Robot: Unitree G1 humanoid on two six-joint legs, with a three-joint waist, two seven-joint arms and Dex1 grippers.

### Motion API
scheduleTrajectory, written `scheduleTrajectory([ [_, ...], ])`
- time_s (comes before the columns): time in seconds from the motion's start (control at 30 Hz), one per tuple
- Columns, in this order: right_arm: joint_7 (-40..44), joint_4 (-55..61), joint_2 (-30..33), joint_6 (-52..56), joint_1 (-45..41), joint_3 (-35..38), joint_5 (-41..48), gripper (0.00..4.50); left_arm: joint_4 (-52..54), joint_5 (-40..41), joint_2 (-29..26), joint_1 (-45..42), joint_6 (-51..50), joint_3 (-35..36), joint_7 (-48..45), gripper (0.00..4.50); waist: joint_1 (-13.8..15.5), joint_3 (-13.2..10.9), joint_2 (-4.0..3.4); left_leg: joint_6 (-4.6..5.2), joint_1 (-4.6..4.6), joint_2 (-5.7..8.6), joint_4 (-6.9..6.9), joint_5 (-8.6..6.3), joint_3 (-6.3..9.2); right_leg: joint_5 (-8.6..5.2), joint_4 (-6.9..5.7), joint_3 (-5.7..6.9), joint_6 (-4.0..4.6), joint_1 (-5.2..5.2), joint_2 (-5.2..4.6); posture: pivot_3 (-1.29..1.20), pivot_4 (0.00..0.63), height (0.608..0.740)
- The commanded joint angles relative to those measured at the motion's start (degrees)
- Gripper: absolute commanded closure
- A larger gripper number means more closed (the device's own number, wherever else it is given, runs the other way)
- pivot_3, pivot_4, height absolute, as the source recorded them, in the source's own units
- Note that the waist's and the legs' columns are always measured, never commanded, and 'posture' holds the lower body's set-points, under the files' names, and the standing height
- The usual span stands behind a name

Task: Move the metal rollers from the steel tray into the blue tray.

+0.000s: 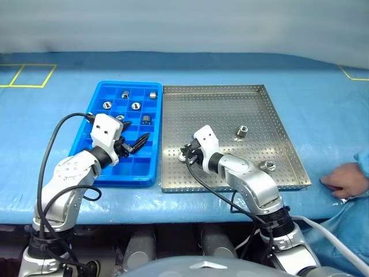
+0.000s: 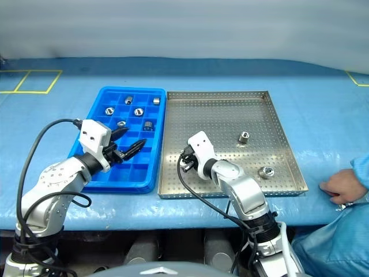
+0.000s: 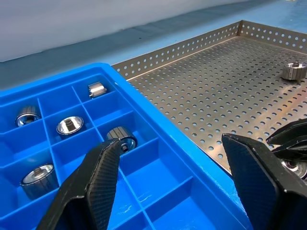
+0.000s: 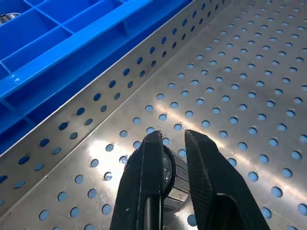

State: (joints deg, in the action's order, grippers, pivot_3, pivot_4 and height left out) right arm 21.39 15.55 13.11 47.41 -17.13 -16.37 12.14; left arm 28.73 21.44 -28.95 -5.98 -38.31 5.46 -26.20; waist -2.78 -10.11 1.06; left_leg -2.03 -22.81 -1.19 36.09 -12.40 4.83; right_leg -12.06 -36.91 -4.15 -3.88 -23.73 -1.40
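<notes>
The right gripper [image 4: 173,143] pinches a roller [image 4: 170,175] between its jaws on the steel tray [image 1: 230,104], ready for lifting; the left gripper [image 1: 134,144] waits spread over the blue tray [image 1: 98,98].

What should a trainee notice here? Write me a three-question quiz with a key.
1. True or false: the left gripper holds a metal roller.
2. The right gripper is shut on a roller that is over: A the steel tray; B the table; C a person's hand.
3. How many rollers lie free on the steel tray, outside the gripper?

Key
1. False: it is open and empty, over the blue tray.
2. A.
3. Two.
</notes>
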Motion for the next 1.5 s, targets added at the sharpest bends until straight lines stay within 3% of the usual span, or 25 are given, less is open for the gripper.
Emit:
scheduleTrajectory([
  [0.03, 1.2, 2.0, 0.4, -1.8, -0.8, 0.5, 0.2, 3.54, 2.4, 0.4, 0.0, -0.5, 0.4, 0.5, 0.3, 0.81, 0.0, 0.0, 0.00, 0.00, 0.00, 0.00, 0.00, 0.00, 0.00, 0.00, 0.01, 0.00, 0.00, 0.00, 0.00, 0.05, 0.150, 0.740],
  [0.2, 0.5, 2.9, -0.8, -1.0, 0.2, 1.3, 1.0, 2.19, 2.0, 0.2, 0.1, -0.7, 0.5, 0.0, 0.4, 0.81, 0.1, 0.0, 0.00, 0.00, 0.00, 0.00, -0.01, 0.00, 0.00, 0.00, 0.00, 0.00, 0.00, -0.01, 0.00, 0.04, 0.150, 0.740],
  [0.8, 1.4, -5.6, -1.7, -3.5, 0.1, -0.2, -0.6, 2.19, 2.0, -0.2, 0.4, -0.3, 0.4, -0.3, 1.4, 0.81, 0.3, 0.0, 0.00, 0.00, 0.02, 0.00, -0.01, 0.00, 0.00, 0.00, 0.00, 0.00, 0.01, 0.01, 0.00, 0.05, 0.150, 0.740],
  [0.93, 1.1, -6.2, -2.2, -3.9, 0.0, 0.4, -0.7, 2.79, 2.1, -0.2, 0.4, -0.3, 0.2, -0.2, 1.5, 0.81, 0.4, 0.0, 0.00, 0.00, 0.02, 0.00, 0.00, 0.00, 0.00, 0.00, 0.00, 0.00, 0.01, 0.02, 0.00, 0.05, 0.150, 0.740],
  [1.17, 0.1, -2.6, -2.3, -4.7, -0.1, 0.9, -1.1, 2.79, 2.3, 0.4, -0.1, -0.6, -0.5, 0.6, 1.2, 0.81, 0.5, 0.0, 0.00, 0.00, 0.03, 0.00, 0.00, 0.00, 0.00, -0.01, 0.00, 0.00, 0.01, 0.01, 0.00, 0.04, 0.150, 0.740],
  [1.5, 3.6, -0.2, -4.5, -4.3, -7.9, -2.5, 0.1, 2.79, 6.4, 1.8, -9.3, 7.5, -6.4, 11.6, -0.6, 0.81, 0.4, 0.0, -0.02, 0.00, 0.04, -0.08, -0.15, 0.00, 0.02, -0.09, -0.04, 0.10, 0.15, -0.08, 0.03, 0.14, 0.150, 0.740],
])
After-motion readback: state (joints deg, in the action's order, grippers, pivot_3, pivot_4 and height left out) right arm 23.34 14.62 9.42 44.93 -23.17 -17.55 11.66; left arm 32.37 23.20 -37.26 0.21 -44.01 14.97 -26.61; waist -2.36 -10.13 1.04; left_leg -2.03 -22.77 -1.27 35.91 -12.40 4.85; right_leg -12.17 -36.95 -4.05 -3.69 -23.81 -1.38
